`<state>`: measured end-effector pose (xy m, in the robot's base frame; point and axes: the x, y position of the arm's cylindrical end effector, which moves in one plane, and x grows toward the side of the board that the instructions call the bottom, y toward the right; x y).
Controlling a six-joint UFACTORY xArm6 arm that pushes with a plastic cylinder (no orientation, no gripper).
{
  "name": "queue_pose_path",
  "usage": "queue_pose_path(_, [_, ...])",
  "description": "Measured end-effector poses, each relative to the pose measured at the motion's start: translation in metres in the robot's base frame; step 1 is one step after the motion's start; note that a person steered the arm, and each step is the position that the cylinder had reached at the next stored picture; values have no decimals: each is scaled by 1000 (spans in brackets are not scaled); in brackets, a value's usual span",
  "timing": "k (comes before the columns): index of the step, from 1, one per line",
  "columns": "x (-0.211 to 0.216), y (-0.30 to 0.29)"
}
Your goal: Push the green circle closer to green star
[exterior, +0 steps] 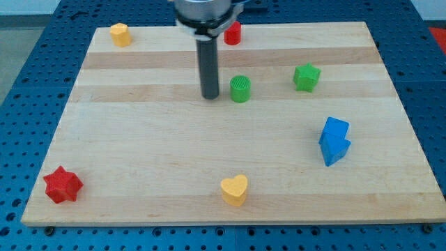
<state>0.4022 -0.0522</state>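
Green circle point(240, 89) sits upper centre, just right of my tip point(210, 96), a bare rod gripping nothing; an off-centre push could slide it past the green star point(306, 77).

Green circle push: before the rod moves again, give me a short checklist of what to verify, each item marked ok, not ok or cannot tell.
1. My tip sits on the view's left of the green circle, the side away from the green star: ok.
2. Tip touching the circle: cannot tell; a thin gap seems to show.
3. Board between circle and star free of blocks: ok.
4. Red block and blue block off the push line: ok.
5. Circle already beside the star: not ok.
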Motion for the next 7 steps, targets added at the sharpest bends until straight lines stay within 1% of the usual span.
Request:
queue_pose_path(1, [17,18])
queue_pose_path(2, [5,42])
queue_pose_path(3, [-5,49])
queue_pose_path(5, [-18,45])
queue_pose_path(7, [-20,91])
